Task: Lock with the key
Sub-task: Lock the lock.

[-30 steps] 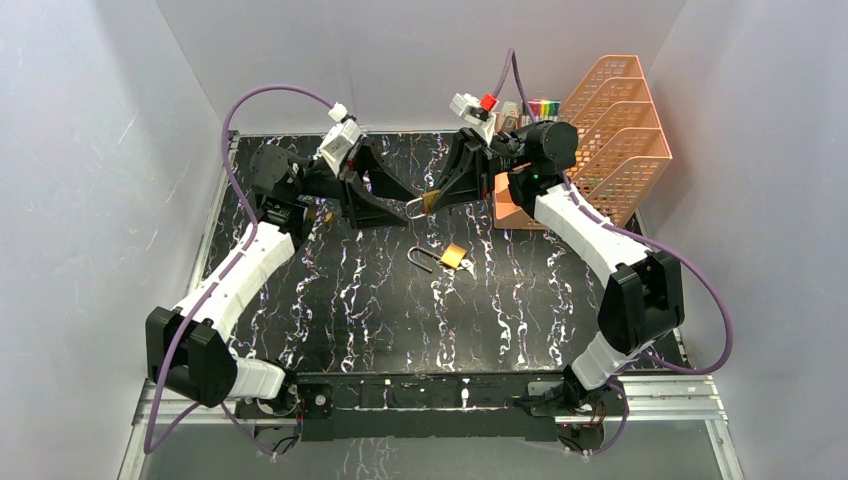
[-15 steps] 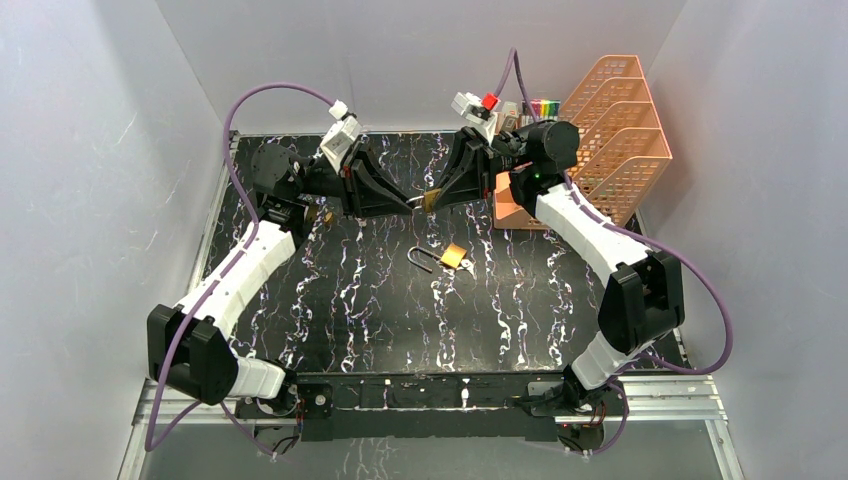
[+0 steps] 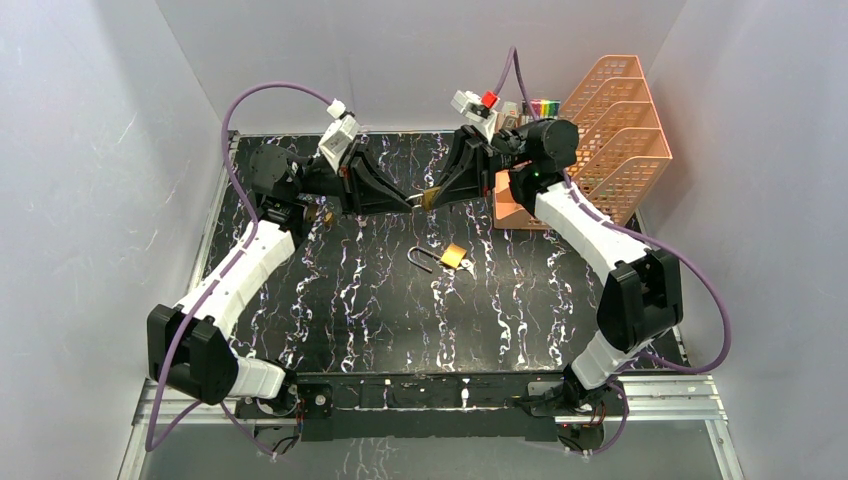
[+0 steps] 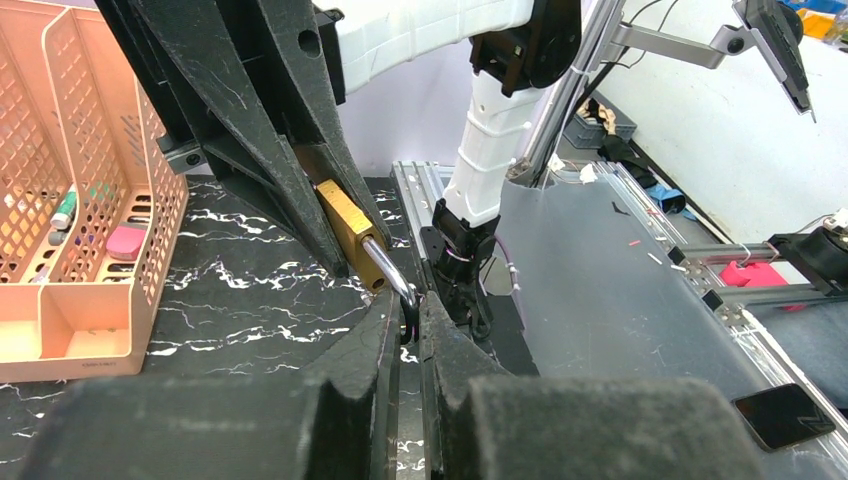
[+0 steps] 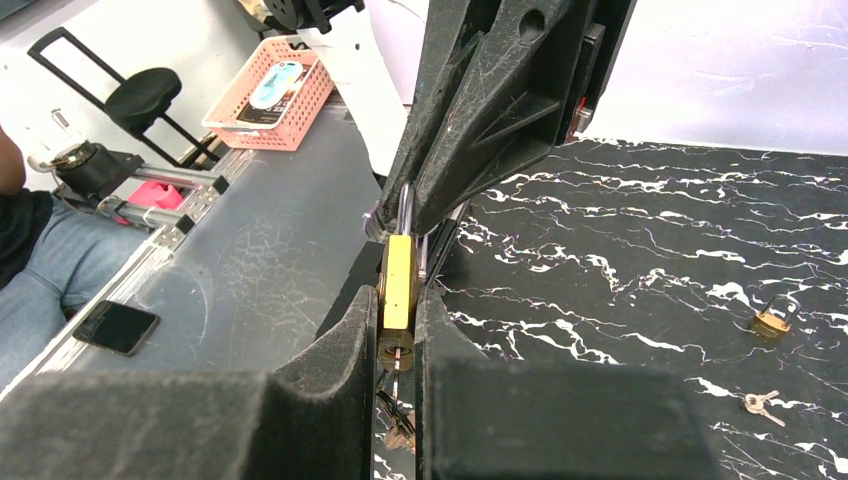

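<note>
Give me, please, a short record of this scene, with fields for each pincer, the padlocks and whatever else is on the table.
left pincer: shut on the held padlock's steel shackle
right pincer: shut on the held padlock's brass body
held padlock: in the air between the two arms, above the table
second padlock: lying mid-table, keys beside it
small padlock: lying on the table, apart from both pincers
orange organizer: far right corner

Brass-look metal padlock (image 5: pixel 398 285) with shiny steel shackle (image 4: pixel 388 268); smooth marble-patterned table (image 3: pixel 350 290).
</note>
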Tool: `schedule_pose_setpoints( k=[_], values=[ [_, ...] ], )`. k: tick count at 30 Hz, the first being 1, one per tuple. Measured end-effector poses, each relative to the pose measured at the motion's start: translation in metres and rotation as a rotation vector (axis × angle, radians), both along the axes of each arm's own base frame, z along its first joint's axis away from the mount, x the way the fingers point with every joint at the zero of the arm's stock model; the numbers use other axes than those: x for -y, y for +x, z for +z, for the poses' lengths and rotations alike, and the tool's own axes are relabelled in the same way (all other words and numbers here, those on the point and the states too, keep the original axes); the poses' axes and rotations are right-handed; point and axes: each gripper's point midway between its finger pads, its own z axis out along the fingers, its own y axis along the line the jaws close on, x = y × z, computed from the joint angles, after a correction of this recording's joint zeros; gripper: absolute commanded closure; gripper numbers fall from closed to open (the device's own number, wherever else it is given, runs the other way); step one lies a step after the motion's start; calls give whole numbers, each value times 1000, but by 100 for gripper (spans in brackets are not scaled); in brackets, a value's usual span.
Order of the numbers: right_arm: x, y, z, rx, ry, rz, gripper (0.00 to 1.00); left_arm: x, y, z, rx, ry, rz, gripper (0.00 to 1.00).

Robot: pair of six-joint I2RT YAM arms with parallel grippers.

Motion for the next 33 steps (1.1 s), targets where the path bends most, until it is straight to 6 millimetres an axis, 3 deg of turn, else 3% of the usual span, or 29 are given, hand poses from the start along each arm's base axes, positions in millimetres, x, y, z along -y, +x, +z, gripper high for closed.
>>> schedule_pose_setpoints(
  k=[33],
  values=[
    [-4, 12, 0, 50, 15, 4, 100, 5, 9, 1, -123, 11, -27, 100]
  ],
)
